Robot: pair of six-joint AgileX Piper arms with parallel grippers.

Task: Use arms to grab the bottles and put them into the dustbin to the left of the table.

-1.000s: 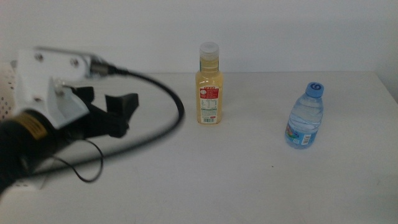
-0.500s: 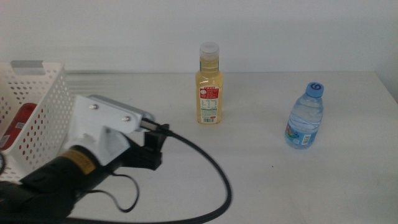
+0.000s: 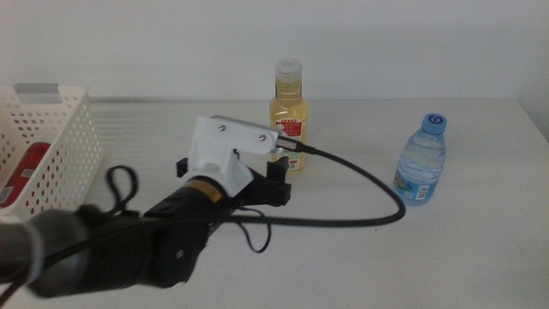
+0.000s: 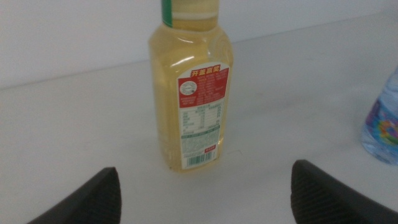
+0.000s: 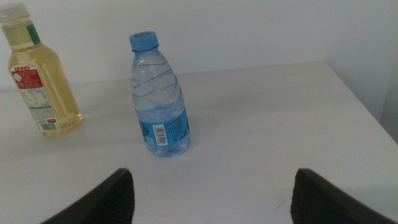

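Left gripper (image 4: pixel 202 193) advanced rightward from dustbin (image 3: pixel 51 154) toward yellow bottle (image 3: pixel 289 120), jaws spread, unladen. Right gripper (image 5: pixel 211 193) spread, facing water bottle (image 5: pixel 158 99) on counter (image 3: pixel 446 249).

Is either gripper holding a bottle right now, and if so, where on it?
Nothing is held. The left gripper is open and faces the yellow bottle without touching it. The right gripper is open too, apart from the water bottle.

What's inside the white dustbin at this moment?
Inside the dustbin, a red can shows against its perforated wall. The rest of the interior is cut off by the picture's edge.
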